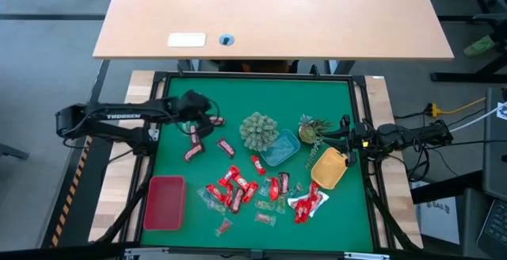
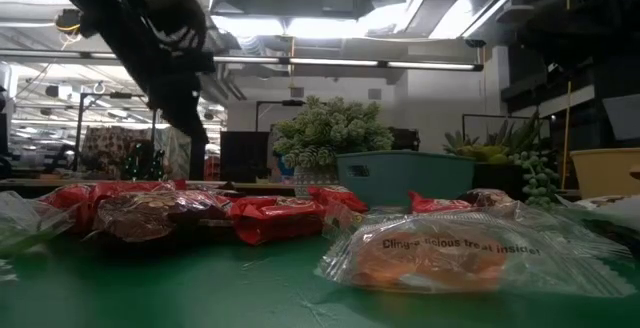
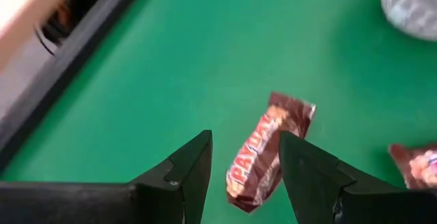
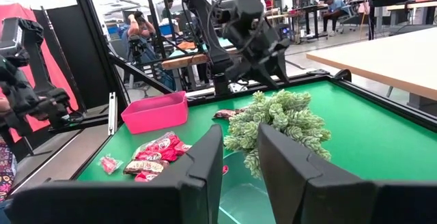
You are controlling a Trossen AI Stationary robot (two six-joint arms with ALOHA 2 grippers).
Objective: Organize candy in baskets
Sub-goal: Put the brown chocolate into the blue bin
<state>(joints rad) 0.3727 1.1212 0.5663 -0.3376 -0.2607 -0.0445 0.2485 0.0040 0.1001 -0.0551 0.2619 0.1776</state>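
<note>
brown "payday" candy (image 3: 263, 154) between open left fingers (image 3: 188, 173)

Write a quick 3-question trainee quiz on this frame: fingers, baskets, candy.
1. True or false: the left gripper has its fingers open above a brown candy bar.
2. Which basket sits nearest the right gripper? A) red basket B) blue basket C) yellow basket
3. Fill in: the red basket holds ____ candy.

Key: 1 true. 2 C. 3 no.
</note>
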